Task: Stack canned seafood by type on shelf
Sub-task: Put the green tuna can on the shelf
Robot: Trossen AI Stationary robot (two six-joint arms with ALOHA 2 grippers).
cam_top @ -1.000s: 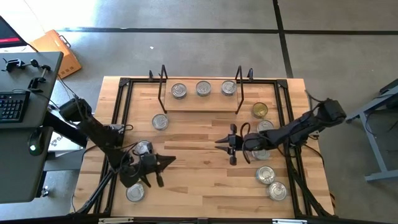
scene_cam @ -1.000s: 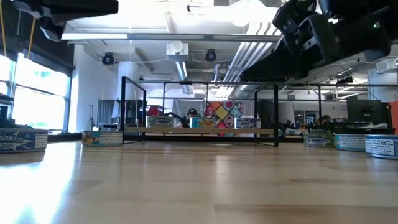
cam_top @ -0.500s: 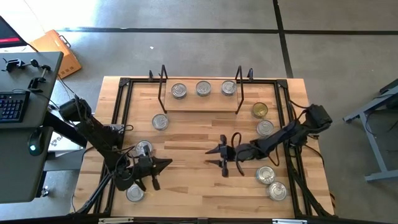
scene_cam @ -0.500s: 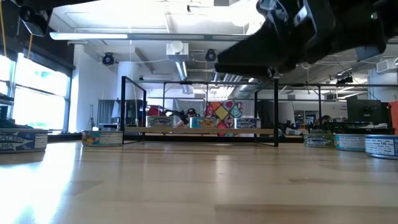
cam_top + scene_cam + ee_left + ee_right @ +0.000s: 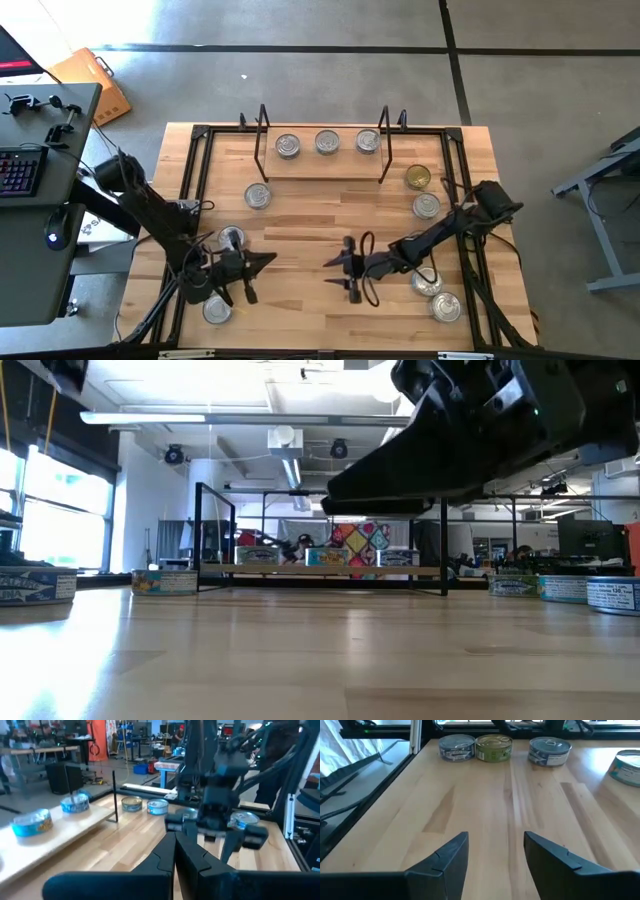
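Note:
The shelf (image 5: 325, 160) stands at the table's far middle with three silver-topped tins of canned seafood (image 5: 327, 142) resting flat in a row on its board. Other tins lie flat on the table: a gold-topped one (image 5: 418, 178), silver ones at the right (image 5: 428, 282) and at the left (image 5: 258, 196). My right gripper (image 5: 348, 270) hangs open over bare wood at the table's middle, pointing left, with nothing between its fingers (image 5: 452, 855). My left gripper (image 5: 270, 260) is shut and empty at the near left, pointing right, level with the table.
A black table frame (image 5: 200, 180) runs round the wooden top. Two tins (image 5: 230, 239) (image 5: 217, 310) lie close under my left arm. Bare wood lies between the two grippers and in front of the shelf. A desk with a keyboard (image 5: 20, 170) stands off the table's left.
My right gripper has travelled toward the table's left and near edge, sinking a little, away from the tins at the right and closer to my left gripper. No tin has moved.

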